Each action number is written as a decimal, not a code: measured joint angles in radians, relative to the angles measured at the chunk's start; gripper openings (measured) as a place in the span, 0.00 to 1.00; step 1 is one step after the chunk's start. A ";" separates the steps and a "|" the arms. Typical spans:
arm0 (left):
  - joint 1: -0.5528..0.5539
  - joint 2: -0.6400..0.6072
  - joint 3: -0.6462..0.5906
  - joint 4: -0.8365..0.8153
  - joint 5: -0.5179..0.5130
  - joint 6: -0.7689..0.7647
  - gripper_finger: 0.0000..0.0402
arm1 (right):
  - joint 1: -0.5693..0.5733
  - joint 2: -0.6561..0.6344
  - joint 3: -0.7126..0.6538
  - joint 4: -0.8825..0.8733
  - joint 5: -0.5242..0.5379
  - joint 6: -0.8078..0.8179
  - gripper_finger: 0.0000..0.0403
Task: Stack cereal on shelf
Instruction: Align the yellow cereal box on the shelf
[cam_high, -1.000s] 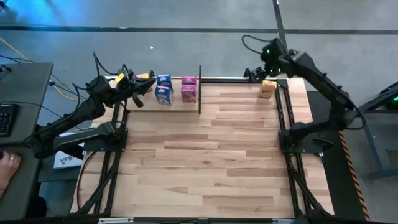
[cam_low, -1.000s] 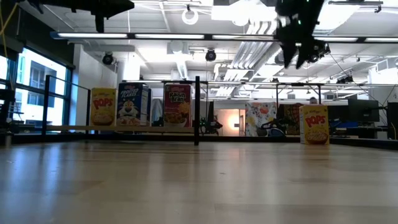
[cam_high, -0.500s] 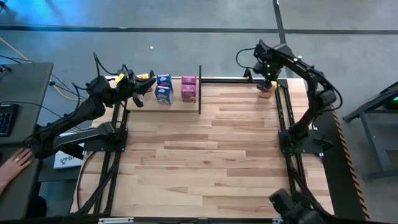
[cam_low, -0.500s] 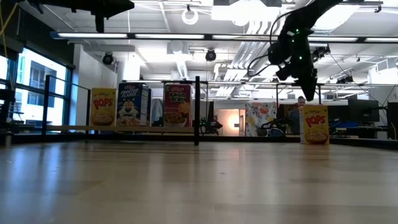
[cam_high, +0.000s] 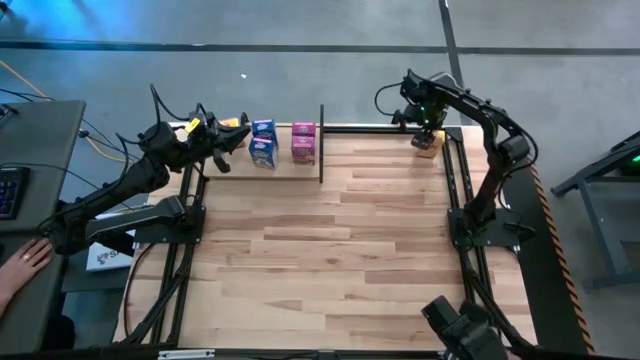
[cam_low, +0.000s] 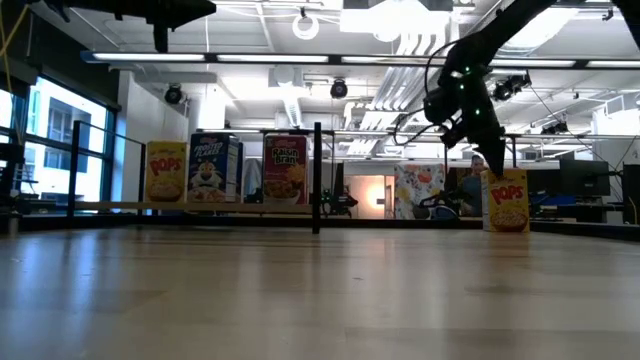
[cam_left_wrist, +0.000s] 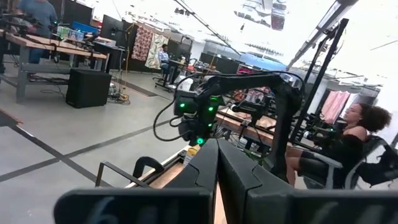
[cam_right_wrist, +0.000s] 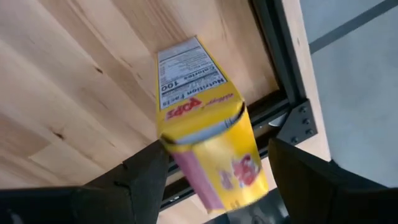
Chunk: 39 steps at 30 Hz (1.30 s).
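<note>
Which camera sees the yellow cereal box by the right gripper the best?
The right wrist view: the yellow box fills it, standing between the open right gripper fingers, label readable. The low view shows its POPS front small. The high view shows a tiny box at the table's far right corner. In the left wrist view I cannot make it out.

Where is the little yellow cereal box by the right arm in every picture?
High view: yellow cereal box in the table's far right corner, under the right gripper.
Low view: far right.
Left wrist view: not clearly visible.
Right wrist view: centre, between open fingers.
Shared landmark: black corner frame rod.
</note>
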 joint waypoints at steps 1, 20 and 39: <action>0.000 0.000 0.000 0.000 0.003 0.000 0.00 | 0.000 0.010 0.000 0.000 0.002 0.008 0.62; 0.000 0.000 0.000 0.000 -0.016 0.001 0.00 | 0.005 0.075 0.000 -0.032 -0.017 0.062 0.29; -0.069 0.143 0.096 -0.059 0.061 0.140 0.46 | 0.227 -0.288 0.000 -0.144 -0.465 0.253 0.21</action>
